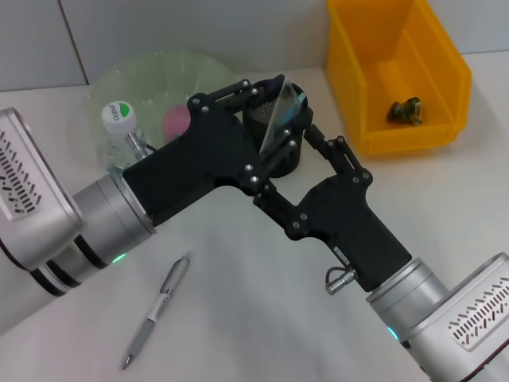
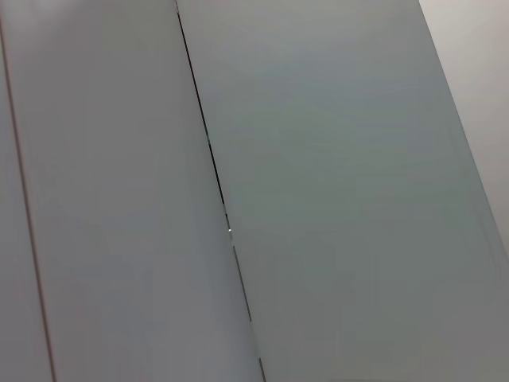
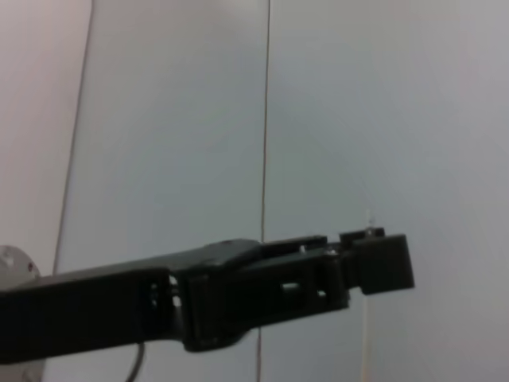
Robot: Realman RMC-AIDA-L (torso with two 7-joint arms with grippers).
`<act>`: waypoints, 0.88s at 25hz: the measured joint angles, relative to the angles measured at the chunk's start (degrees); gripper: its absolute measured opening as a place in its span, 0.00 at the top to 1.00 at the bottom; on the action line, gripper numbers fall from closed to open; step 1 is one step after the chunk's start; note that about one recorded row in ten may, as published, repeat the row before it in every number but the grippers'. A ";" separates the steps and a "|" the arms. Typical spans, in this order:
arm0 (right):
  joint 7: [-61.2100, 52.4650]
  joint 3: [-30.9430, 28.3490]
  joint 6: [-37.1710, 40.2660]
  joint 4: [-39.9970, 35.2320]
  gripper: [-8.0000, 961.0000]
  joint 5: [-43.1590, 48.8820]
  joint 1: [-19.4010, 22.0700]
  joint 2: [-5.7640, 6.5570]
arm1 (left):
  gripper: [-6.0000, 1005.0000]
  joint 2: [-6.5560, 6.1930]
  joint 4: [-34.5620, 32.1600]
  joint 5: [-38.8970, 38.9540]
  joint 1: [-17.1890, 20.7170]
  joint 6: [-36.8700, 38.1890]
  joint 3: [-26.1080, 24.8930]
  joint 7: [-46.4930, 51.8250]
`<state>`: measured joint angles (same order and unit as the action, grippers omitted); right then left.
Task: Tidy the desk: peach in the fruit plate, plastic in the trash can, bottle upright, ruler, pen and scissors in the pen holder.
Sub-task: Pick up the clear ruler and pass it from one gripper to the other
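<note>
Two grippers crowded over pen holder (image 1: 274,131). Left gripper (image 1: 274,107) clamped on clear ruler (image 1: 280,111), tilted at holder rim. Right gripper (image 1: 306,131) state: cannot tell. Risk: finger collision, holder tipped, ruler slipping outside.

Yellow bin (image 1: 445,76), pink peach (image 1: 176,120), silver pen (image 1: 156,310)

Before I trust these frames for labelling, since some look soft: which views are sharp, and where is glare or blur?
Head view: sharp, evenly lit, soft shadows; the clear ruler held over the pen holder gleams slightly, and both arms hide much of the desk. Left wrist view: only plain wall panels, nothing to focus on. Right wrist view: soft, with a dark blurred gripper against the wall.
</note>
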<state>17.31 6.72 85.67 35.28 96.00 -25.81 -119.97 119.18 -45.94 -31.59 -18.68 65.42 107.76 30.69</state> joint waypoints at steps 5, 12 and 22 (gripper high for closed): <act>-0.31 -0.03 -0.04 0.08 0.15 3.71 -0.01 0.00 | 0.62 0.00 0.30 0.00 -0.08 0.01 0.20 -0.51; -0.62 -1.78 -0.08 0.28 0.35 4.46 0.38 0.00 | 0.62 -0.03 0.48 -0.04 -0.02 0.06 0.19 -0.51; -0.62 -3.10 -0.46 0.40 0.57 4.38 0.59 0.00 | 0.62 -0.09 0.47 -0.05 -0.04 0.30 0.16 -0.51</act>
<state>16.69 3.62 85.21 35.68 100.38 -25.22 -119.97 119.09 -45.48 -31.64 -18.72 65.72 107.93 30.18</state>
